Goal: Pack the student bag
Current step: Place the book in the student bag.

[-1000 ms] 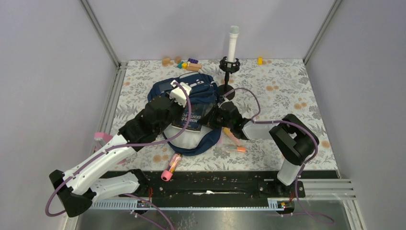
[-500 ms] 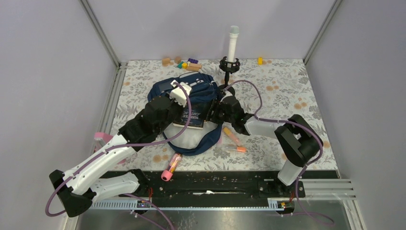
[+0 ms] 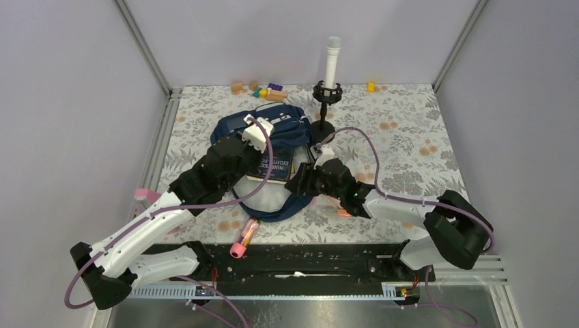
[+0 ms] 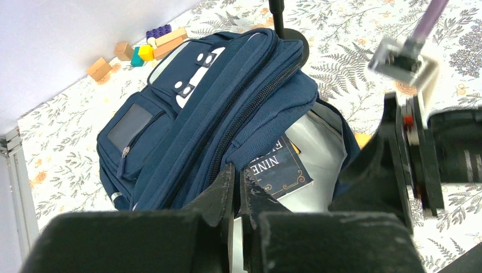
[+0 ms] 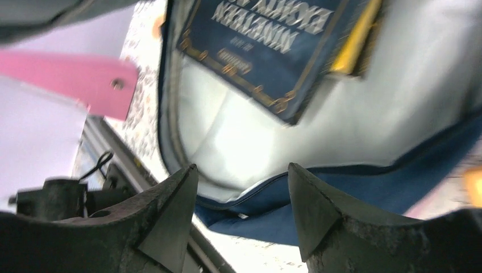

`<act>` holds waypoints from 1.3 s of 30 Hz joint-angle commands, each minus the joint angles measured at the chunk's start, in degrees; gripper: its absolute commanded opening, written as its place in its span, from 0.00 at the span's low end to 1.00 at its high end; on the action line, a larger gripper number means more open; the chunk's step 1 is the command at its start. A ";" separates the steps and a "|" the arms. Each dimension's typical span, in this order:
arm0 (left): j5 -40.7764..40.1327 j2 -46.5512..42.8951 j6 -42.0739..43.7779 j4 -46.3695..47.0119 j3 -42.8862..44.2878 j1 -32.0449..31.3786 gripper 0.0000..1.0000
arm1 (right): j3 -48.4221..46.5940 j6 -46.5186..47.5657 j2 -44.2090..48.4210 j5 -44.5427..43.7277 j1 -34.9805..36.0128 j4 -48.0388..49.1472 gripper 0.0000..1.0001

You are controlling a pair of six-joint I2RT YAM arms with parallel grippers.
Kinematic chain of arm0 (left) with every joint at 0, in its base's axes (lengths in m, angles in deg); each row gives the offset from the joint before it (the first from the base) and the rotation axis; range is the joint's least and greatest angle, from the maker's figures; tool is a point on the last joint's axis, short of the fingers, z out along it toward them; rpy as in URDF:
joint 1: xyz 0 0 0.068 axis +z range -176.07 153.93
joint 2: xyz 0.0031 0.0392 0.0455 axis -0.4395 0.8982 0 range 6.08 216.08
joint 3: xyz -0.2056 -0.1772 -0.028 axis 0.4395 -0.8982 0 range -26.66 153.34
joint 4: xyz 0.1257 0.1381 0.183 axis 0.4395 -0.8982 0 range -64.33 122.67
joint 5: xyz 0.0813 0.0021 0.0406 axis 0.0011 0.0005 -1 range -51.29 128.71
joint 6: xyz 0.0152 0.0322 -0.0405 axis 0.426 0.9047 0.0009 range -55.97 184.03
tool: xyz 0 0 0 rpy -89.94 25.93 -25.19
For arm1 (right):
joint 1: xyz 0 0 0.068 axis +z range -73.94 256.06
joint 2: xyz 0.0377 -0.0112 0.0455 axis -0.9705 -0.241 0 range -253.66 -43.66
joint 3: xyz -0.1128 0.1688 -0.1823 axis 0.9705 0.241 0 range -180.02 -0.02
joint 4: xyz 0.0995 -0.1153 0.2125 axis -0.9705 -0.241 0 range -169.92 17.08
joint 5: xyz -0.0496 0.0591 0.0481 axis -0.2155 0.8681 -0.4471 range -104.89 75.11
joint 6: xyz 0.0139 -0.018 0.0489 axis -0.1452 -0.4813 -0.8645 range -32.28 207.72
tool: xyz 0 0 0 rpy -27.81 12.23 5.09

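The bag [image 3: 290, 130] is lying in the middle of the floral surface [image 3: 410, 137], its main compartment gaping open toward the arms and showing pale grey lining. The left end effector [image 4: 239, 173] is reaching in from the left, and its fingers are clenching tight on the navy rim of that opening, holding the upper flap up. A dark blue book [image 4: 278, 168] with gold lettering is lying inside on the lining, partly tucked under the lifted flap. The right end effector [image 5: 241, 187] is hovering just at the bag's right near edge with its jaws standing apart and nothing between them, pointing into the opening toward the book. Out at the far edge, small coloured blocks [image 3: 263, 89] are sitting near a black stand [image 3: 328, 96] carrying a white cylinder. A pink-capped tube [image 3: 244, 236] is lying at the near edge.
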 commanded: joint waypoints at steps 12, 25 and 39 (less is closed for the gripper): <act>-0.82 -1.48 0.85 8.78 0.90 -0.39 0.00 | -6.38 -0.59 -11.25 -5.80 11.35 8.46 0.50; -0.94 -1.73 1.12 8.79 0.87 -0.39 0.00 | -12.66 12.10 -16.41 -26.42 9.67 2.13 0.47; -0.87 -1.49 1.12 8.88 0.79 -0.39 0.00 | -22.81 22.27 -23.16 -29.44 4.10 0.99 0.44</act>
